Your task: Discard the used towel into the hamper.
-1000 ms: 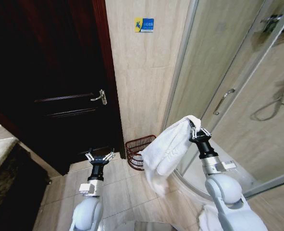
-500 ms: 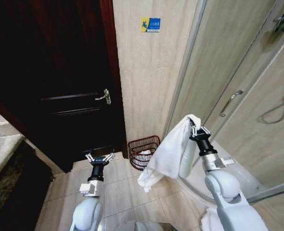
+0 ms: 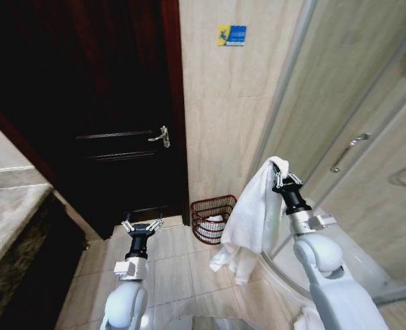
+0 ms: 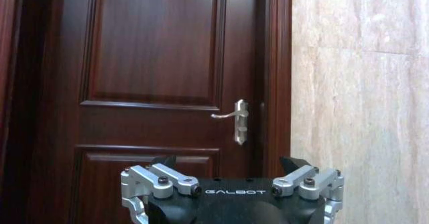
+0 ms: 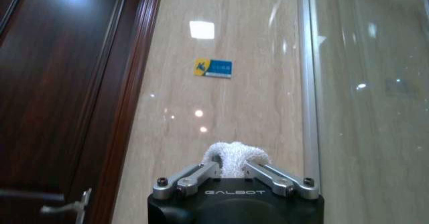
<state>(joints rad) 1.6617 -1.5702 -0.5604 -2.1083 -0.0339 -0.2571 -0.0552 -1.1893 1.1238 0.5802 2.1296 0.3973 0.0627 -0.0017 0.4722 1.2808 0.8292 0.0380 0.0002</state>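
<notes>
A white towel (image 3: 249,221) hangs from my right gripper (image 3: 283,180), which is shut on its top corner at about waist height; the cloth drapes down to the gripper's left. The right wrist view has the towel's bunched tip (image 5: 234,156) pinched between the fingers of that gripper (image 5: 234,168). The hamper (image 3: 214,218), a small dark red wire basket with something white inside, stands on the tiled floor against the beige wall, beyond and just left of the towel's lower edge. My left gripper (image 3: 142,225) is held low in front of the door, open and holding nothing, as its wrist view (image 4: 229,163) also shows.
A dark wooden door (image 3: 113,103) with a metal handle (image 3: 163,136) stands left of the hamper. The glass shower enclosure (image 3: 367,130) with its curved base lies to the right. A stone counter edge (image 3: 10,206) runs along the far left. Open floor tiles (image 3: 182,268) lie before the hamper.
The camera has turned, so the whole scene sits further right in the picture. The towel has swung and now hangs straighter and narrower from the right gripper. The left arm has not moved.
</notes>
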